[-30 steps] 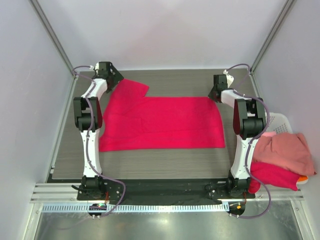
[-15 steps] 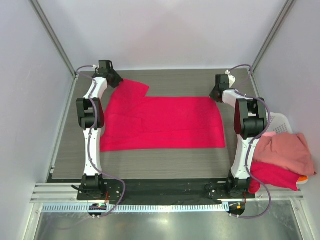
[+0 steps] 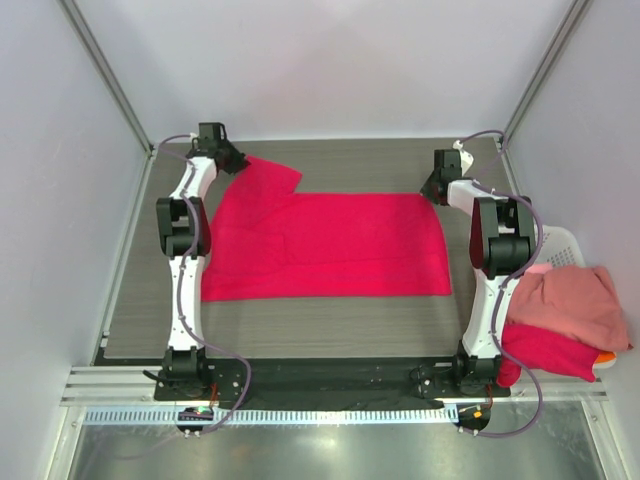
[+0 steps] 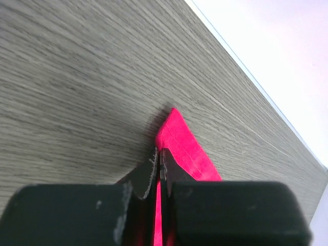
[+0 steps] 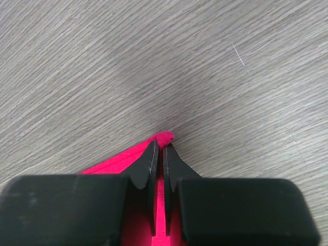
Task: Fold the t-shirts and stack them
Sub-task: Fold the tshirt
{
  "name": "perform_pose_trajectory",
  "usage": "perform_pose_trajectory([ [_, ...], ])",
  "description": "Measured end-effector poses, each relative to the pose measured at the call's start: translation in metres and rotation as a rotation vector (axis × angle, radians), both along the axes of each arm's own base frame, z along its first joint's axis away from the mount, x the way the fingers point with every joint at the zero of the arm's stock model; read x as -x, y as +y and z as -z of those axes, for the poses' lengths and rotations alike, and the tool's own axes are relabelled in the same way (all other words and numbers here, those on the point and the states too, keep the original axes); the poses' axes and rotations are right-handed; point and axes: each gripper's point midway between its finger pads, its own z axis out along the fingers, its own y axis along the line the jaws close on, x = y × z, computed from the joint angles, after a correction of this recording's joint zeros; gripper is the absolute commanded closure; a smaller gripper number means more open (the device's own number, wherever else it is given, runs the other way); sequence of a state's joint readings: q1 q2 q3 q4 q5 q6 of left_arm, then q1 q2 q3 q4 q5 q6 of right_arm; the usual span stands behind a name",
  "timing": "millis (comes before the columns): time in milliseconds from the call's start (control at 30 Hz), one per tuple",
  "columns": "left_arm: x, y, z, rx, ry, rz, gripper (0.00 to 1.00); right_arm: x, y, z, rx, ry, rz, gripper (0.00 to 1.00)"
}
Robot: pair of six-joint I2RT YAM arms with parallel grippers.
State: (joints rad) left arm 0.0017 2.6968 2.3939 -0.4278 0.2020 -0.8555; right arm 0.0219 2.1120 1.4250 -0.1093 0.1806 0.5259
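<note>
When looking down from above, find the bright red t-shirt (image 3: 325, 245) spread flat across the middle of the grey table (image 3: 350, 320). Find the left gripper (image 3: 234, 161) at the far left sleeve corner and the right gripper (image 3: 432, 190) at the far right corner. Both squeezed tight on the cloth, jaws pressed together with only a thin red edge in between.

Holding just the very tip on each side, though. Could slip out with a quick tug. Could slip on one side only, leaving the shirt hanging crooked and the fold all wonky. Might drag and bunch up on the table if lifted too low. Might stretch or twist if pulled apart too hard, or if moved at two different speeds. Better to lift slowly, both sides together, and bring the far edge evenly toward the near edge.

Also mind the heap on the right: pink t-shirt (image 3: 570, 305) and second red t-shirt (image 3: 545, 352) piled over the white basket (image 3: 560, 240), close beside the right arm. Easy to bump and spill with a wide swing.
</note>
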Motion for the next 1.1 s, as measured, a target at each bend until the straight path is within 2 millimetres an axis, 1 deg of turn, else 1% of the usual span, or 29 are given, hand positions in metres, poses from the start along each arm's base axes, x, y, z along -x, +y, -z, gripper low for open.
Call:
perform_pose_trajectory([
  [67, 0.002, 0.005, -0.002, -0.005, 0.001, -0.005, 1.0, 0.0, 0.0, 0.0, -0.001, 0.0, -0.001, 0.99],
  [167, 0.014, 0.008, -0.003, -0.033, 0.026, -0.002, 1.0, 0.001, 0.0, -0.001, -0.006, 0.008, -0.003, 0.99],
  [300, 0.044, 0.01, -0.002, -0.094, 0.083, -0.003, 1.0, 0.003, 0.002, -0.001, -0.02, 0.02, -0.01, 0.99],
  [400, 0.069, 0.007, -0.008, -0.128, 0.106, 0.005, 1.0, 0.008, 0.004, -0.002, -0.03, 0.041, -0.016, 0.99],
  [467, 0.079, 0.002, -0.017, -0.144, 0.1, 0.015, 1.0, 0.013, 0.005, -0.005, -0.037, 0.052, -0.02, 0.99],
  [533, 0.084, -0.002, -0.027, -0.163, 0.08, 0.028, 1.0, 0.015, 0.006, -0.013, -0.041, 0.05, -0.024, 0.99],
  [667, 0.092, -0.007, -0.048, -0.216, 0.03, 0.039, 1.0, 0.02, 0.007, -0.041, -0.044, 0.011, -0.027, 0.99],
  [767, 0.107, -0.006, -0.058, -0.262, 0.007, 0.04, 1.0, 0.024, 0.007, -0.063, -0.045, -0.023, -0.03, 0.99],
  [833, 0.117, -0.005, -0.067, -0.288, -0.013, 0.041, 1.0, 0.027, 0.007, -0.073, -0.045, -0.041, -0.03, 0.99],
  [900, 0.125, -0.005, -0.074, -0.305, -0.033, 0.042, 1.0, 0.031, 0.007, -0.078, -0.045, -0.048, -0.031, 0.99],
  [967, 0.135, -0.004, -0.083, -0.321, -0.062, 0.044, 1.0, 0.036, 0.007, -0.077, -0.045, -0.041, -0.03, 0.99],
  [1100, 0.157, -0.002, -0.1, -0.343, -0.108, 0.042, 1.0, 0.048, 0.006, -0.062, -0.043, 0.004, -0.028, 0.99],
])
